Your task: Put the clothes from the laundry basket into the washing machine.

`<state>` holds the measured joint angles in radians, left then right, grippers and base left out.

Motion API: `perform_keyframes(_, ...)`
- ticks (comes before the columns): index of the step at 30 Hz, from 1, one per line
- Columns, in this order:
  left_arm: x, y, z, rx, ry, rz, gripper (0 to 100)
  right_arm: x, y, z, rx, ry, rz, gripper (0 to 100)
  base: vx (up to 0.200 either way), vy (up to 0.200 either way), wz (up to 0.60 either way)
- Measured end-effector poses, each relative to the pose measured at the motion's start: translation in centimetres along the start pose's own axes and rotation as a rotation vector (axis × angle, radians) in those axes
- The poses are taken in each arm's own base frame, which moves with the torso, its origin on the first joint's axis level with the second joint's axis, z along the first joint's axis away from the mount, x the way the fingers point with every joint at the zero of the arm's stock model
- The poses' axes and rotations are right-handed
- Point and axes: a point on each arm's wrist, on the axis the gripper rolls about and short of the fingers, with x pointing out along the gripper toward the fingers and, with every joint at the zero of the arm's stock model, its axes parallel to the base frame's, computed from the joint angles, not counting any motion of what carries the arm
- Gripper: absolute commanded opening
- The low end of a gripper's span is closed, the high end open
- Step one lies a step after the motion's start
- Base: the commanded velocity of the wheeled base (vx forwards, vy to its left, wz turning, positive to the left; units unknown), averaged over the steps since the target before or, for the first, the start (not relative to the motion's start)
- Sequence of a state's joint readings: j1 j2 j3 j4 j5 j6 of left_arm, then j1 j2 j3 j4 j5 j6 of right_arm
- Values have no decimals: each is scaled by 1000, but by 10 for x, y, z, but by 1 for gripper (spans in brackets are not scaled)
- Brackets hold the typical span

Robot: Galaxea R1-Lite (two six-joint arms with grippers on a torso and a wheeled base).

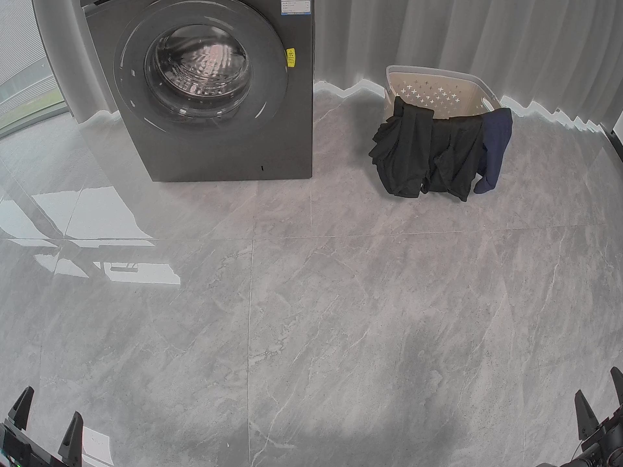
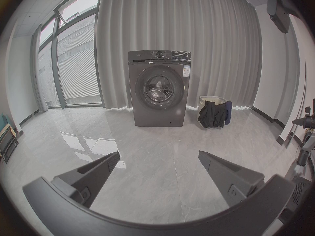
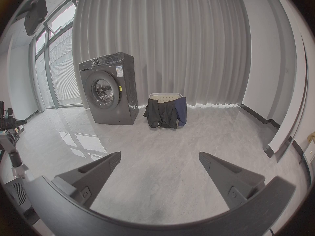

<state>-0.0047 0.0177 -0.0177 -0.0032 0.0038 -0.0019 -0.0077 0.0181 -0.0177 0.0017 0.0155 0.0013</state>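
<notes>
A dark grey washing machine stands at the far left with its round door shut. To its right sits a beige laundry basket by the curtain. Black clothes and a navy garment hang over its front rim. My left gripper is low at the near left, open and holding nothing. My right gripper is low at the near right, also open with nothing in it. Both are far from the basket. The washing machine and basket also show in the wrist views, beyond the open left gripper and right gripper.
Bare grey tiled floor stretches between me and the machine. A pale curtain runs along the back wall. Windows stand to the left of the machine.
</notes>
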Motion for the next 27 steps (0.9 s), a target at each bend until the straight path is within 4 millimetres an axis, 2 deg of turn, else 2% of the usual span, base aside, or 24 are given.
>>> perform_keyframes(15,0,0,0,-7,-1,0,100,0,0,0,0,0,0,100,0,0,0)
perform_keyframes(27,0,0,0,-11,-1,-3,100,0,0,0,4,0,-6,100,200,0,0)
